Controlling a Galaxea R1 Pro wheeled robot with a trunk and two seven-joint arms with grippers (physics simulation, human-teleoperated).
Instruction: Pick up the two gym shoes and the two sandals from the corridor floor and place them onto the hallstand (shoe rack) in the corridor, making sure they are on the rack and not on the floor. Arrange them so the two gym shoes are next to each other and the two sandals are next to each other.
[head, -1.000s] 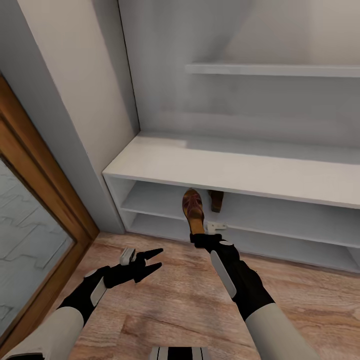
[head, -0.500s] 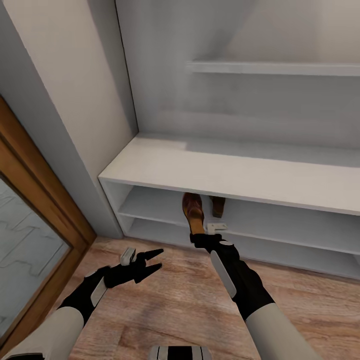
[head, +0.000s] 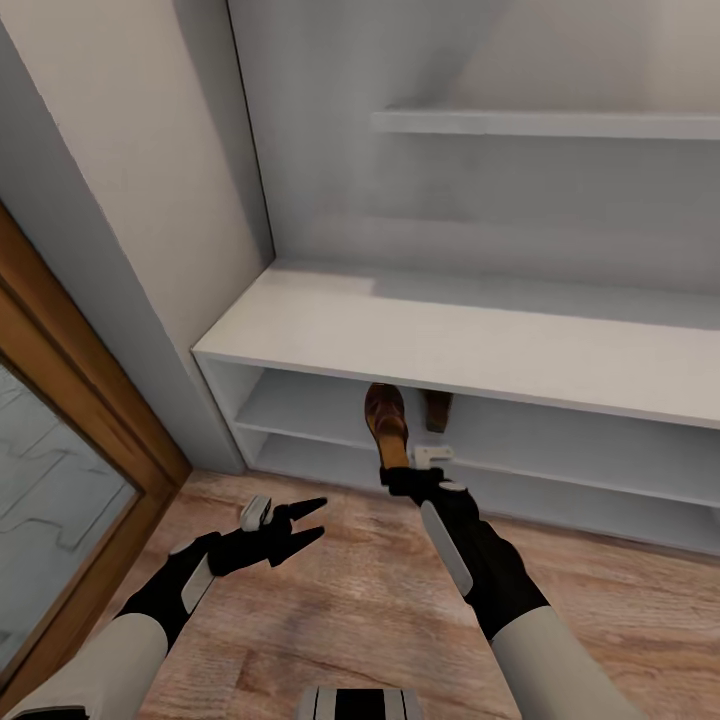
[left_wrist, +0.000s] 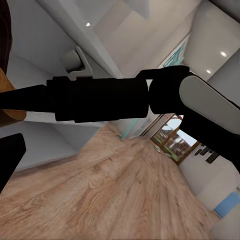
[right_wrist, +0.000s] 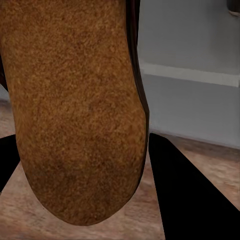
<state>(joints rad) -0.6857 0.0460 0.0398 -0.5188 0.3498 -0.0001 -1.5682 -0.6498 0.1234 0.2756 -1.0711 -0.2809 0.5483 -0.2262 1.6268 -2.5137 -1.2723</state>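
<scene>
1. Wood-plank floor (head: 330, 600) runs up to a pale-grey rack (head: 450, 340) set against a grey wall, with a wood-framed door (head: 60, 440) on the robot's left.
2. The right gripper (head: 397, 470) is clenched on the heel end of a brown sandal (head: 386, 422). In the right wrist view the tan insole (right_wrist: 75, 110) lies between the two dark fingers (right_wrist: 185, 195).
3. That sandal hangs in the air at the mouth of the rack's upper open level, toe already under the bench top, heel still out over the floor.
4. Its long axis runs straight away from the robot, toe toward the rack's back, heel toward the gripper, roughly level, sole side down.
5. A second sandal (head: 436, 410) sits deeper on the same level, just right of the held one; the view is too dim to tell which way it points.
6. The left gripper (head: 305, 522) hovers above the floor with its fingers spread and nothing between them.
7. Handling, as a judgement: the sandal looks light, with a fairly stiff sole and soft straps, so a heel pinch leaves the long toe end free to droop or swing. A grip on the sole edge is likely firmer than on a strap.
8. The insole looks suede-like and unlikely to slip.
</scene>
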